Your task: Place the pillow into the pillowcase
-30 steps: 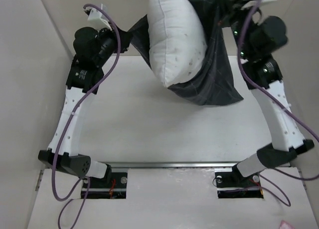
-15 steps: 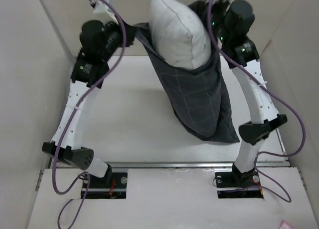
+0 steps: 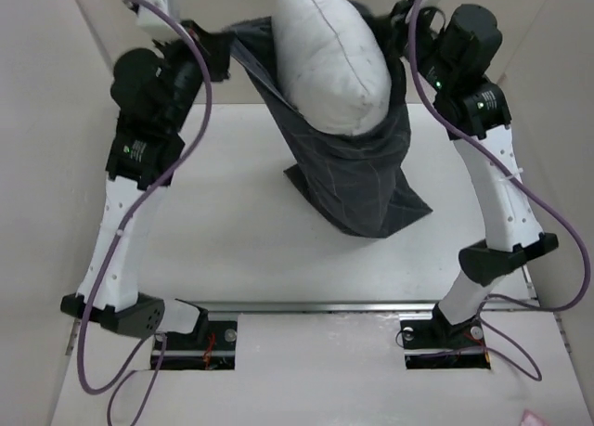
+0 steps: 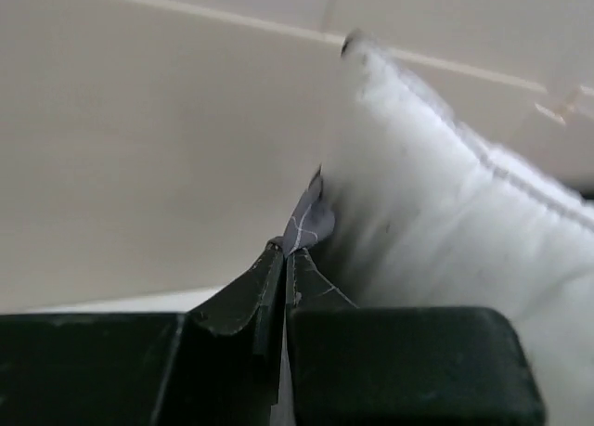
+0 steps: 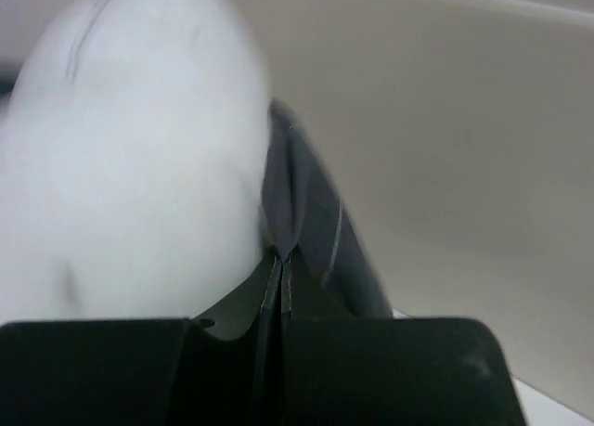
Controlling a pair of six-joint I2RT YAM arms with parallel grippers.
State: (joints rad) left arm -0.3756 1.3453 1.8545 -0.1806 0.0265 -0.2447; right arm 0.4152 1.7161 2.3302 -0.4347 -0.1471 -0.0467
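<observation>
The off-white pillow (image 3: 329,59) stands upright, its lower part sunk in the mouth of the dark grid-patterned pillowcase (image 3: 357,180). The sack hangs between both arms, its bottom end lying crumpled on the table. My left gripper (image 3: 225,57) is shut on the left rim of the opening; a tuft of grey cloth (image 4: 311,224) pokes out of its tips (image 4: 284,251), with the pillow (image 4: 445,231) right beside. My right gripper (image 3: 401,29) is shut on the right rim, and folds of pillowcase (image 5: 306,208) rise from its tips (image 5: 280,256) against the pillow (image 5: 130,175).
White walls (image 3: 56,120) box in the table (image 3: 232,222) on the left, back and right. A metal rail (image 3: 316,307) runs along the near edge above the arm bases. Purple cables (image 3: 200,101) loop along both arms.
Both arms have swung the held pillowcase about. Its bottom end now rests crumpled on the table and the pillow stands higher out of the mouth than half a second ago.
</observation>
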